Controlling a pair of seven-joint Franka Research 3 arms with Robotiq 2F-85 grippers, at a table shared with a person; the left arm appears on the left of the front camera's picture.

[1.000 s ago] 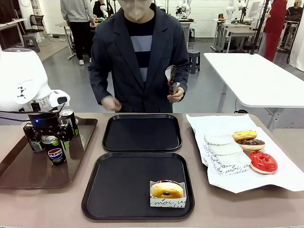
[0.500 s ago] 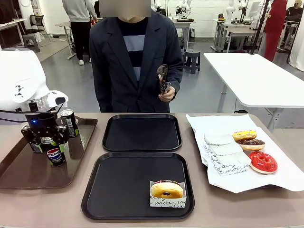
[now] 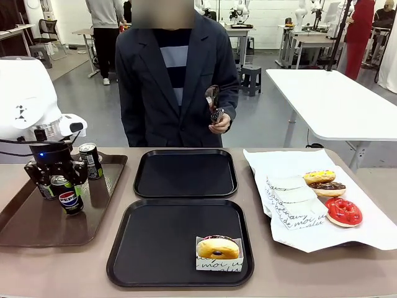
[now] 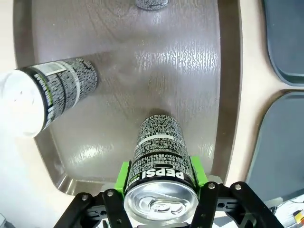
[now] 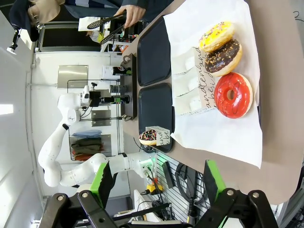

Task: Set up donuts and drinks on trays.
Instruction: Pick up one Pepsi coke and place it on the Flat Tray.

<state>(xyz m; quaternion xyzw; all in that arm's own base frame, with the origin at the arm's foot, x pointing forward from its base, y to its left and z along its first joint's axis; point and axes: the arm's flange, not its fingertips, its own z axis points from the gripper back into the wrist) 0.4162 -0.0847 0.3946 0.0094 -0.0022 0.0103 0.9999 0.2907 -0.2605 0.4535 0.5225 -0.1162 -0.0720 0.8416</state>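
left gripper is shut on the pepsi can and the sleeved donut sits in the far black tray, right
Not quite. The sleeved donut sits in the near black tray, toward its front right corner, as the front view shows. The left gripper is indeed shut on the Pepsi can.

Left pincer half hides a grey can; top edge cuts a far can.

Background area: smooth grey floor under bright, even lighting, white wall at its far edge, long white table toward its right edge, dark stool near mid-floor, black office chair at its far-left corner, light desks along the far wall
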